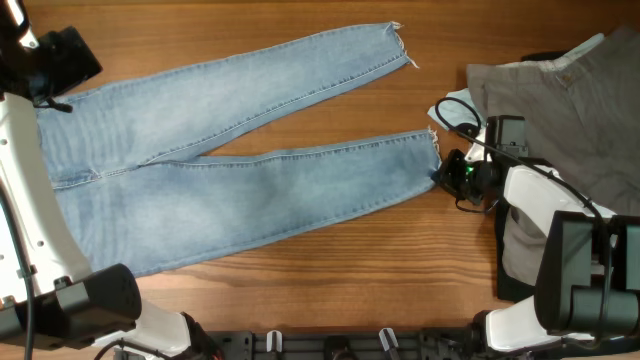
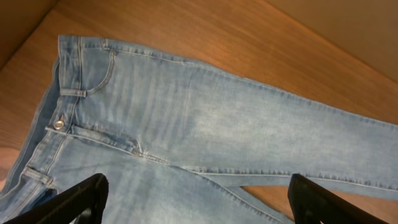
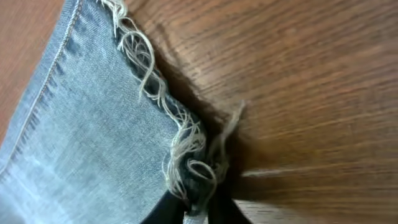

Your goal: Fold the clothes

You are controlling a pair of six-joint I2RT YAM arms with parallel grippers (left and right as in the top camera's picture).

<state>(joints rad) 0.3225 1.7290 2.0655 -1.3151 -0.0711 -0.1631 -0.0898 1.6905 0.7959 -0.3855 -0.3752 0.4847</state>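
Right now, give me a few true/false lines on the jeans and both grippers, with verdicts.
1. The jeans lie spread flat, with the legs apart. True.
2. The right gripper grips the waistband. False: it is pinched on the frayed hem of one leg.
3. The left gripper is open above the waist end of the jeans. True.
4. The grey garment lies across the jeans. False: it sits apart from them on the table, beside the right arm.
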